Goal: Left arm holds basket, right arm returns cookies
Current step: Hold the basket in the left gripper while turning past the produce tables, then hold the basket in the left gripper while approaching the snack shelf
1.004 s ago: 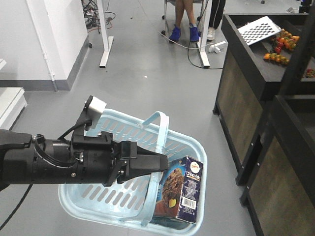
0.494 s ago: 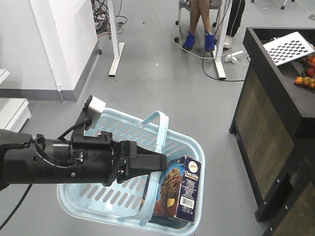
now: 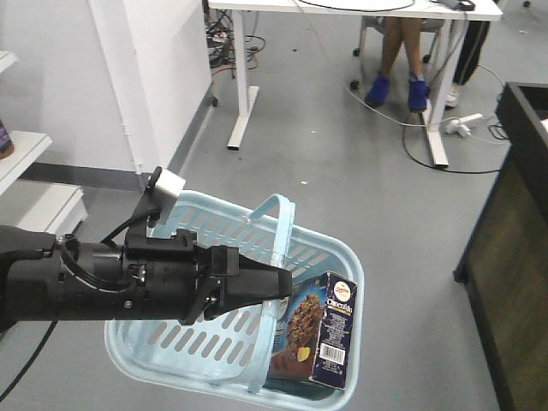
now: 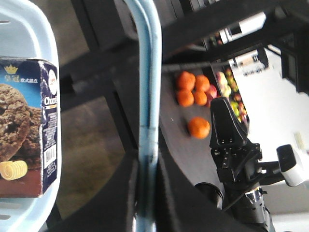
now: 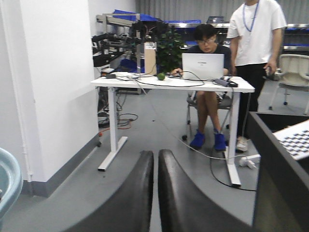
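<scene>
Cookies (image 3: 325,332) in basket (image 3: 163,349) corner; L fingers (image 3: 265,285) clamp handle (image 3: 279,224).

One basket (image 3: 224,224), one cookie box (image 3: 321,334), two people (image 5: 207,53)

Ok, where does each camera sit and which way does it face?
Front: high on the robot, looking down at the floor; left arm holds the basket with the cookies.
Left wrist: looks along the basket handle clamped in the left gripper; right arm beyond.
Right wrist: faces a desk, over the shut right gripper.
Shared: front and left wrist both show the cookies.
</scene>
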Tool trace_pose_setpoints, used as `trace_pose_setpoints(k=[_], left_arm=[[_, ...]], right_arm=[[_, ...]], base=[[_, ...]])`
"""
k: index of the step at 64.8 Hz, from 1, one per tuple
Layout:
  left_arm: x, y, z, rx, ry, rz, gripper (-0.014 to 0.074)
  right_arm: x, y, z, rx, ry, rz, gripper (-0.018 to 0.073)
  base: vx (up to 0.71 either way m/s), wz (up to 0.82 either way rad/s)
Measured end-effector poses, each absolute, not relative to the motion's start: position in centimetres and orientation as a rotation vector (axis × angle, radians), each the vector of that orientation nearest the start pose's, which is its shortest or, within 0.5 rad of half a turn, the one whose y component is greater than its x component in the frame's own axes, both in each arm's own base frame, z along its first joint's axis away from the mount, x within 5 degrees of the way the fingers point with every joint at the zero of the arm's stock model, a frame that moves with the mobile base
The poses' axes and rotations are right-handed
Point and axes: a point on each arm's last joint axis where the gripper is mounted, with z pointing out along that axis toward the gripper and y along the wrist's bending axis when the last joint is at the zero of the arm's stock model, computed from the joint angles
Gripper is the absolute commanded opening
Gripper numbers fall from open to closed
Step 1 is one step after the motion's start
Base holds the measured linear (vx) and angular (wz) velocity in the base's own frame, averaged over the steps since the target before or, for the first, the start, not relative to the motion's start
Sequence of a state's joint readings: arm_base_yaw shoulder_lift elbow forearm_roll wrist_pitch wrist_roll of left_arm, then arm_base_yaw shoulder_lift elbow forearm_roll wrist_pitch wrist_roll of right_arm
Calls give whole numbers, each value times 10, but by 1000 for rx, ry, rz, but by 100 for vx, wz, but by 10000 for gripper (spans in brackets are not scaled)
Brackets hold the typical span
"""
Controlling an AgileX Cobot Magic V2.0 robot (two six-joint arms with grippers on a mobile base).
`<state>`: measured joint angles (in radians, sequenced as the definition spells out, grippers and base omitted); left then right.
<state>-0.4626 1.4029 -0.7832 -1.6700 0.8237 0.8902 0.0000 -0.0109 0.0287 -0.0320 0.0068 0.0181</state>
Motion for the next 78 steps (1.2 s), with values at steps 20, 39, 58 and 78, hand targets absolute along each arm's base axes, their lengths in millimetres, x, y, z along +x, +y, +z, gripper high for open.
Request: trace_pose_setpoints(k=[20,39,58,78], left_arm=[[216,-182,274,203,2233,-1584,-6],[217,-182,274,198,2234,-1578,-6],[217,-182,274,198,2234,-1577,-6],[217,-182,274,198,2234,-1577,-6]], right_arm=[[57,0,203,-10,1508,-11,-11],[57,0,203,-10,1508,-11,-11],[57,0,203,-10,1508,-11,-11],[57,0,203,-10,1508,-11,-11]], base=[[32,71],[30,76],[26,68],[22,76]])
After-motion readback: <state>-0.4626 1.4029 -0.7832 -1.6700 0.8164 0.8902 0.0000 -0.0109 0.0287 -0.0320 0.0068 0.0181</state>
